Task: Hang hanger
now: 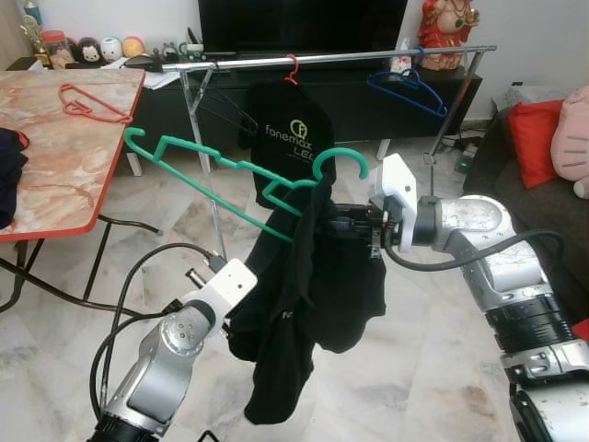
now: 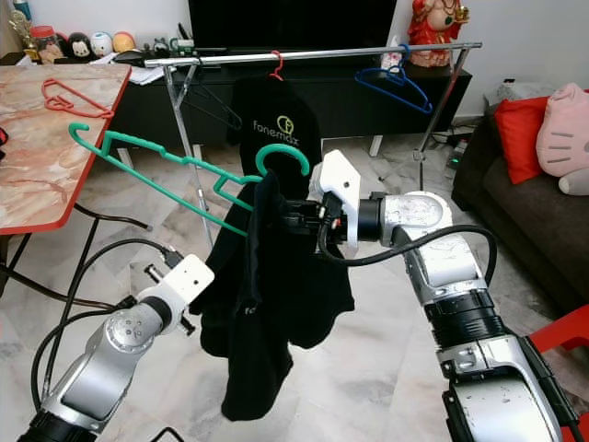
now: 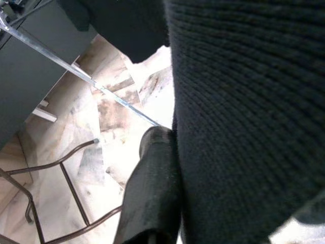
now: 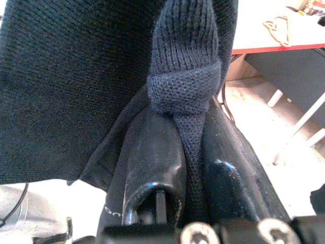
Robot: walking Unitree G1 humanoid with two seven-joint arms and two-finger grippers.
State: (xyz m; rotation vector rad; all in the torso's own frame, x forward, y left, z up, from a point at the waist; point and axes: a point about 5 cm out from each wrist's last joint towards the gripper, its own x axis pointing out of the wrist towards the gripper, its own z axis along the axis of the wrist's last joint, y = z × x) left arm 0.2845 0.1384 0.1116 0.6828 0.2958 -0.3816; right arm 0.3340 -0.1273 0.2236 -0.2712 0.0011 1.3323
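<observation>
**Green hanger and garment held in mid-air**

Your right hand [image 2: 293, 217] is clenched on the black garment [image 2: 267, 304], which drapes off the green hanger [image 2: 175, 170], well short of the rail [image 2: 313, 55]. Your left hand [image 3: 152, 198] presses against the cloth; its grip can't be told.

Right gripper [image 4: 190, 168] clamped, arm extended leftward; left gripper [image 3: 152, 193] raised

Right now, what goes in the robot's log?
right hand: shut on black garment | green hanger: in garment, off rail | left hand: against garment
</observation>
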